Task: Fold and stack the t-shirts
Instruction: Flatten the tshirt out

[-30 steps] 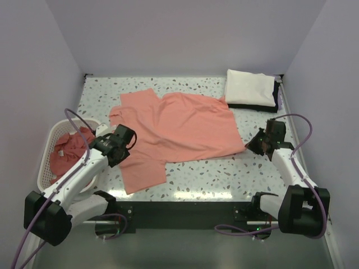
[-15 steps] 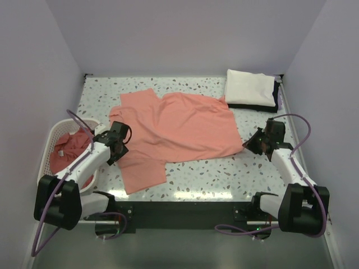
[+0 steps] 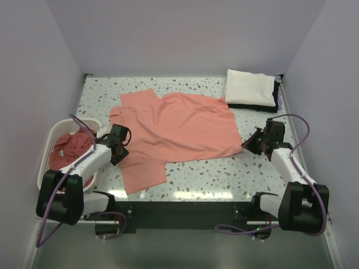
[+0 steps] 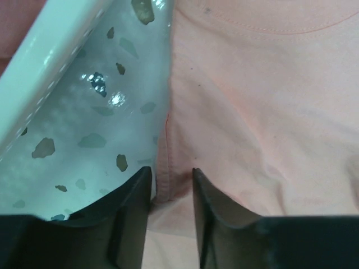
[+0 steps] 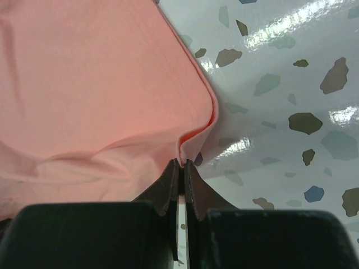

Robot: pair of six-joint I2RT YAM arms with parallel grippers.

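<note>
- Since a second ago, the left tool (image 3: 118, 150) has been drawn back from over the cloth to the left edge of the spread t-shirt (image 3: 179, 126), and its arm has been lowered towards the bench (image 3: 224, 168); the right tool (image 3: 249, 144) is found almost where it was.
- The spread t-shirt is laid flat across the middle of the bench, with one sleeve towards the far left and a flap reaching the near edge.
- In the left wrist view, the left tool (image 4: 171, 174) is seen released, its fingers apart. The hemmed edge of the spread t-shirt (image 4: 263, 101) lies in the gap between them, and speckled bench (image 4: 101, 123) is seen on the left.
- The wall of the basket (image 4: 56, 50) is seen just beyond that strip of bench.
- In the right wrist view, the right tool (image 5: 182, 163) is seen clenched on the rim of the spread t-shirt (image 5: 84, 84), where the cloth is puckered into a small fold at the tips. Bare bench (image 5: 280, 84) is seen on the right.
- From above, this grip is placed at the near right corner of the shirt.
- Crumpled t-shirts (image 3: 70, 147) are held in the basket (image 3: 47, 143) at the left edge of the bench, just beside the left arm.
- A white folded cloth (image 3: 249, 87) is set at the far right corner, well apart from both tools, with a dark piece (image 3: 276, 96) under it.
</note>
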